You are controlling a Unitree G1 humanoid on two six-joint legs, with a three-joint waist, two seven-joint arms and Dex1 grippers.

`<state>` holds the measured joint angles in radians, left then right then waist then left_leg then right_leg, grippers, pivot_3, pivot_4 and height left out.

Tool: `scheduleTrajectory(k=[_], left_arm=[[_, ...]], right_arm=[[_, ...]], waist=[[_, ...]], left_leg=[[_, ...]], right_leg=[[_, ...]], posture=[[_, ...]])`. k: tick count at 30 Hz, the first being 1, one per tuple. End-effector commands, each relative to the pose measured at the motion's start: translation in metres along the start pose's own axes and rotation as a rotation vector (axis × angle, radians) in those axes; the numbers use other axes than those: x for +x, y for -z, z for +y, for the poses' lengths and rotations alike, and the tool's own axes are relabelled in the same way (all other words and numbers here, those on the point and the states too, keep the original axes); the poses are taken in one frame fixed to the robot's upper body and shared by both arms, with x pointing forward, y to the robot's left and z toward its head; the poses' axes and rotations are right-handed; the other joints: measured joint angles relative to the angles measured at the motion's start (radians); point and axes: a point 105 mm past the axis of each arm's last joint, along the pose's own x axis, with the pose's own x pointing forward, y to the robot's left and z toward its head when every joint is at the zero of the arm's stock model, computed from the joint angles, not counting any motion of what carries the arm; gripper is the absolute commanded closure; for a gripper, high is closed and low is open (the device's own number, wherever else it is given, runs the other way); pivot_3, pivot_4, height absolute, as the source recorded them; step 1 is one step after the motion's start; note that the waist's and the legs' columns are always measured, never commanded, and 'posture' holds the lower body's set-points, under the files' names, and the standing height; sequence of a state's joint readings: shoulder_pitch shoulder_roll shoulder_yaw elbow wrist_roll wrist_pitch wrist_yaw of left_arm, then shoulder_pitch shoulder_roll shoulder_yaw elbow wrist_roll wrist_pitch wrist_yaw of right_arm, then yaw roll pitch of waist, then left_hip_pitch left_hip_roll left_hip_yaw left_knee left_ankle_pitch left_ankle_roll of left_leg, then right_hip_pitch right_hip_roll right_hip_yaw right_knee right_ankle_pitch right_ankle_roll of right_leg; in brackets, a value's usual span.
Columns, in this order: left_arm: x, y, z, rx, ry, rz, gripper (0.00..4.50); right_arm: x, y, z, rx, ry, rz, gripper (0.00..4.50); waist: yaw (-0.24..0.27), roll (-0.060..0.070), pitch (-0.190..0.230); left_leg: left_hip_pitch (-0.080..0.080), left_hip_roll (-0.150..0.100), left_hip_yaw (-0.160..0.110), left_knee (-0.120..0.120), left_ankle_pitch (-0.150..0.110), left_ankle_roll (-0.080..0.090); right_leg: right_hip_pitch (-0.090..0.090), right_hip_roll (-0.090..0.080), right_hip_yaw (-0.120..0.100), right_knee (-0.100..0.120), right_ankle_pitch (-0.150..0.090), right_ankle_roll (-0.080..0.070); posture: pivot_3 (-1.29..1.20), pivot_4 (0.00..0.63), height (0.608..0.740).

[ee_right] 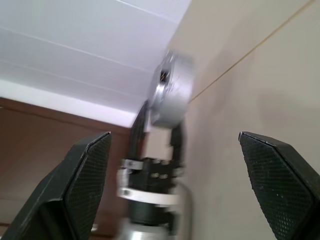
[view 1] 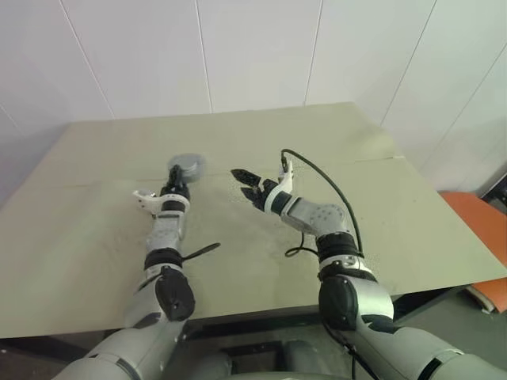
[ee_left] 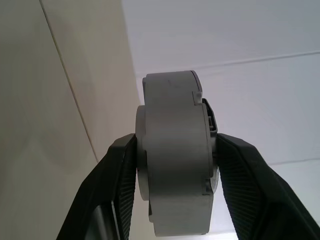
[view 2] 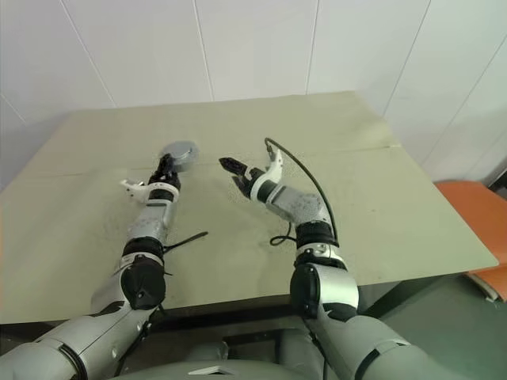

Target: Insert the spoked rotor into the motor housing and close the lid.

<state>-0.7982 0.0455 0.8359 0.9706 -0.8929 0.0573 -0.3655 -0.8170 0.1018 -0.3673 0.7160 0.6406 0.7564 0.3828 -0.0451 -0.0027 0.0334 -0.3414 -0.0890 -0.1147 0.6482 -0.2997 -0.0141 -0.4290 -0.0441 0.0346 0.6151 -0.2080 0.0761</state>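
My left gripper (view 1: 179, 176) is shut on a round grey motor housing (view 1: 188, 164), held off the table (view 1: 412, 214) at centre left. The left wrist view shows the housing (ee_left: 175, 155) edge-on, clamped between the two black fingers (ee_left: 117, 190). I cannot tell whether the lid sits on it. The spoked rotor is out of view. To the housing's right my right gripper (view 1: 244, 182) stands open and holds nothing, pointing left toward it. In the right wrist view the housing (ee_right: 172, 95) lies beyond the spread fingers (ee_right: 87, 175).
A black cable (view 1: 325, 178) arcs over my right forearm. The pale tabletop has a seam (view 1: 95, 184) running across it. An orange object (view 1: 483, 229) sits past the table's right edge. White wall panels stand behind the table.
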Motion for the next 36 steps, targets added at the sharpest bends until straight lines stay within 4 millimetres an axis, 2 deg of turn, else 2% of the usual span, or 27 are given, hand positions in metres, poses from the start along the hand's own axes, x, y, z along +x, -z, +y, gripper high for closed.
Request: scheduleTrajectory(k=[1, 3, 10, 14, 19, 29, 36], left_arm=[[0.009, -0.027, -0.028, 0.167, 0.090, -0.098, 2.34], [0.008, -0.034, -0.026, 0.196, 0.092, -0.119, 2.34], [-0.002, -0.065, -0.010, 0.253, 0.014, -0.220, 2.34], [-0.007, -0.076, 0.002, 0.295, -0.057, -0.262, 2.34], [-0.012, -0.080, 0.011, 0.312, -0.107, -0.289, 2.34], [-0.025, -0.086, 0.033, 0.343, -0.217, -0.315, 2.34], [-0.036, -0.063, 0.046, 0.382, -0.327, -0.268, 0.12]], right_arm=[[-0.002, -0.009, 0.005, -0.463, 0.056, -0.015, 0.24], [-0.006, -0.008, 0.007, -0.656, 0.036, -0.013, 0.24], [-0.025, -0.016, 0.012, -0.956, -0.037, -0.029, 0.24], [-0.031, -0.016, 0.013, -1.107, -0.077, 0.012, 0.24], [-0.037, -0.008, 0.015, -1.172, -0.156, 0.104, 0.24], [-0.042, -0.002, 0.007, -1.213, -0.159, 0.161, 0.24], [-0.042, -0.001, -0.002, -1.258, -0.132, 0.194, 0.19]], waist=[[0.001, 0.000, 0.000], [0.004, 0.000, 0.000], [0.003, -0.002, 0.000], [0.001, -0.004, 0.000], [0.006, -0.007, 0.000], [0.003, -0.010, -0.001], [0.005, -0.010, -0.002]], left_leg=[[0.000, 0.000, 0.000, 0.000, 0.000, 0.000], [0.000, -0.001, 0.000, 0.000, 0.000, 0.000], [0.000, -0.001, 0.000, 0.002, 0.000, 0.000], [0.001, 0.000, 0.000, 0.002, 0.000, 0.000], [0.000, -0.001, 0.000, 0.002, 0.000, 0.000], [0.002, -0.001, 0.000, 0.002, 0.000, 0.000], [0.003, -0.001, 0.000, 0.002, 0.000, 0.000]], right_leg=[[0.000, 0.000, 0.000, 0.000, 0.000, 0.000], [0.000, -0.001, 0.000, 0.000, 0.000, 0.000], [0.000, -0.001, 0.000, 0.000, 0.001, 0.001], [0.001, 0.000, 0.000, 0.000, 0.001, 0.001], [0.001, 0.000, 0.000, 0.000, 0.001, 0.001], [0.002, 0.000, -0.001, 0.000, 0.001, 0.001], [0.004, 0.000, 0.000, 0.001, 0.001, 0.001]], posture=[[0.00, 0.000, 0.740], [0.00, 0.000, 0.740], [0.00, 0.000, 0.740], [0.00, 0.000, 0.740], [0.00, 0.000, 0.740], [0.00, 0.000, 0.740], [0.00, 0.000, 0.740]])
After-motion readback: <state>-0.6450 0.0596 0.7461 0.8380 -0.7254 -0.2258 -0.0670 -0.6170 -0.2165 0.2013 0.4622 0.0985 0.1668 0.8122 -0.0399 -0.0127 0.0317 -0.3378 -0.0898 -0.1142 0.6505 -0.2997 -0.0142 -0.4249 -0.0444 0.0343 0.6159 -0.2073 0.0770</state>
